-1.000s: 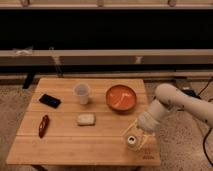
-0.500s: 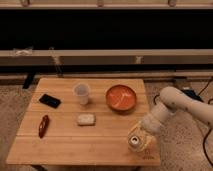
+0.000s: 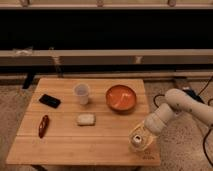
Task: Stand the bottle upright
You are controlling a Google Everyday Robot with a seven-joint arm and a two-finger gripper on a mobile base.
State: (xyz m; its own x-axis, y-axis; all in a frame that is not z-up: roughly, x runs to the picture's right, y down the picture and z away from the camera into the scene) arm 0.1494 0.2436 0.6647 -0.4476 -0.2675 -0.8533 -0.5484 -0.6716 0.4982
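The bottle [image 3: 138, 142], small and clear with a faint yellow tint and a white round cap, is at the front right corner of the wooden table [image 3: 75, 147]. Its cap faces the camera and it looks tilted rather than upright. My gripper [image 3: 144, 133] comes in from the right on a white arm and sits right over the bottle's body, shut on it. The gripper hides the rear part of the bottle.
A translucent white cup [image 3: 82, 93] and an orange bowl [image 3: 120, 97] stand toward the back of the table. A pale block [image 3: 85, 119] lies in front of the cup. A black phone [image 3: 50, 100] and a slim dark-red object [image 3: 43, 125] are at the left. The table's right edge is just beside the bottle.
The gripper and the bottle have shifted together slightly toward the table's front right corner. Everything else on the table is where it was.
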